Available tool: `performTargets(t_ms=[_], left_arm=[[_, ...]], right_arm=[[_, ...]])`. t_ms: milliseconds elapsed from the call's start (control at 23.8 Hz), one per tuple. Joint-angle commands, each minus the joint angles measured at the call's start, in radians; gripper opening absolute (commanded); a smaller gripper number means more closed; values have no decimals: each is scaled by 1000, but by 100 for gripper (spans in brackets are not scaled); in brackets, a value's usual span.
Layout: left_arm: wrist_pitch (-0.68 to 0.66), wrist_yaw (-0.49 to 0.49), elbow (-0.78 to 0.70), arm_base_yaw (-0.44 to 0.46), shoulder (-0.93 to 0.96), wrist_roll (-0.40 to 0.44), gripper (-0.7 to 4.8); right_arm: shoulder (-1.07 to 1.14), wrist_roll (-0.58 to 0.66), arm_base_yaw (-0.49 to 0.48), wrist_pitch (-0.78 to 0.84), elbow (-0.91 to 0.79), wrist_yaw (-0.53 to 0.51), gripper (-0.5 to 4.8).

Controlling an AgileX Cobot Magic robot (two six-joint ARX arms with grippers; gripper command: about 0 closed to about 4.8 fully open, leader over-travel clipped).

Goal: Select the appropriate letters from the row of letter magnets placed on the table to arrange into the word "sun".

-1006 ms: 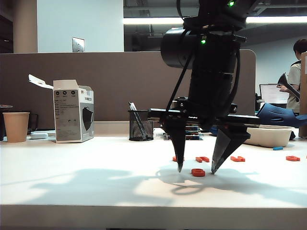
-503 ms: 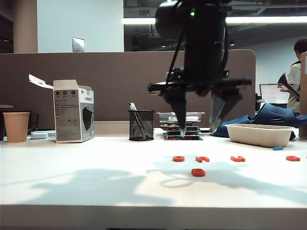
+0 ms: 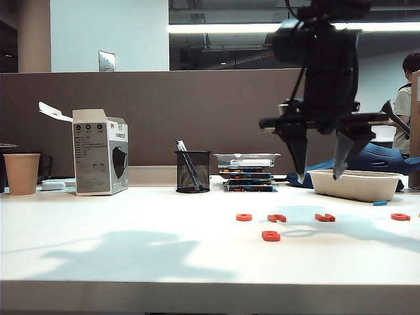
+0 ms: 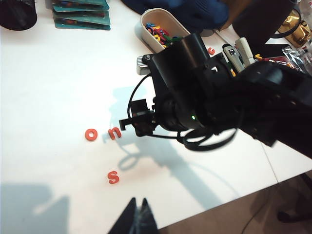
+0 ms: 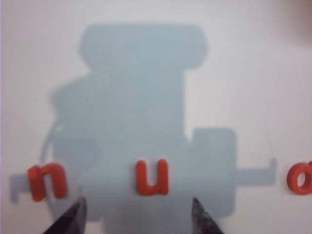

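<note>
The row of letter magnets lies on the white table [image 3: 131, 256]: an o [image 3: 244, 217], an n [image 3: 277, 218], a u [image 3: 325, 217] and one more orange-red letter [image 3: 400, 216] far right. The s [image 3: 271, 236] lies apart, in front of the row. My right gripper [image 3: 318, 177] hangs open well above the u, nothing between its fingers. In the right wrist view the u [image 5: 152, 177] lies just ahead of the right gripper [image 5: 137, 214], with the n [image 5: 47, 182] off to one side. My left gripper [image 4: 138, 202] is shut and empty near the table's front edge, short of the s [image 4: 113, 177].
A white tray [image 3: 354, 186] of loose letters stands at the back right, with a small blue piece [image 3: 380, 203] beside it. Behind the row are stacked flat boxes [image 3: 248, 172] and a mesh pen cup [image 3: 193, 172]. A white carton [image 3: 100, 152] and paper cup [image 3: 21, 173] stand far left.
My right gripper has risen from around the s and swung right, and now hangs above the u. The s stays on the table in front of the row.
</note>
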Motion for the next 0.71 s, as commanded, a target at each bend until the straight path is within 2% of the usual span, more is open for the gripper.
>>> performTargets(t_ms=[42, 713], left_arm=[[6, -2, 4, -2, -2, 4, -5], [6, -2, 4, -2, -2, 4, -5]], right_arm=[[23, -5, -13, 11, 4, -25, 269], [145, -38, -26, 36, 3, -42, 261]])
